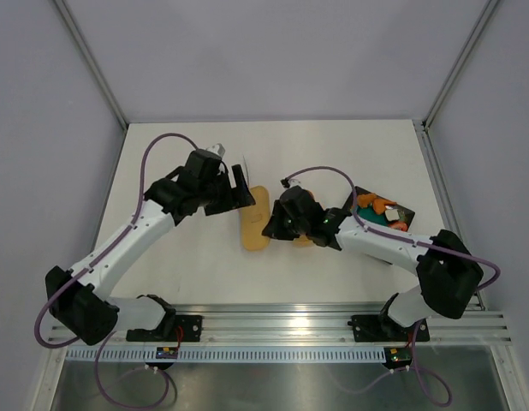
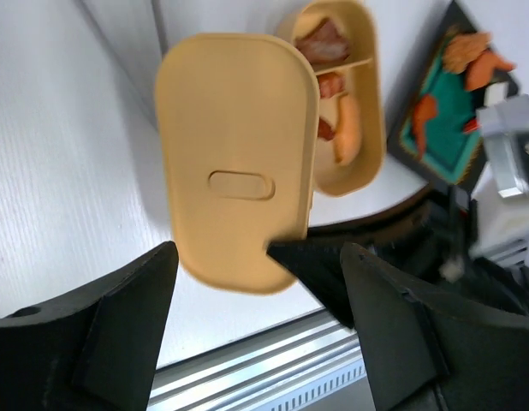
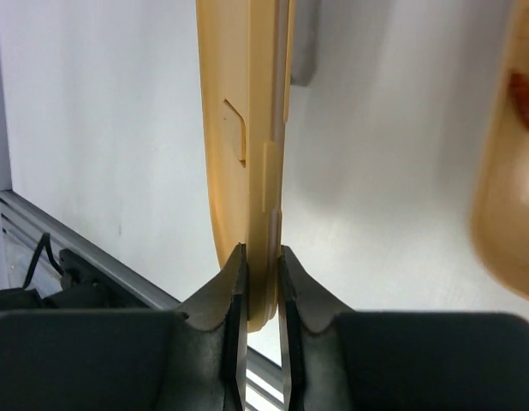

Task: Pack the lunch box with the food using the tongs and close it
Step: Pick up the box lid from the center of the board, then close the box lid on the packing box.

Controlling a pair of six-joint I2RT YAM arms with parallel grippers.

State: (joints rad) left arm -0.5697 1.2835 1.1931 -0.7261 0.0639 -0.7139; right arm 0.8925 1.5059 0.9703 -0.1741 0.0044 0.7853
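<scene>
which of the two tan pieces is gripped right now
The flat lid, pinched by its edge in the right gripper. The other tan piece, the walled lunch box holding food, has no gripper on it.

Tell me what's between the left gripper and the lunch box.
The lid, pinched at its rim by the right gripper, stands between them, hiding part of the lunch box in the left wrist view.
</scene>
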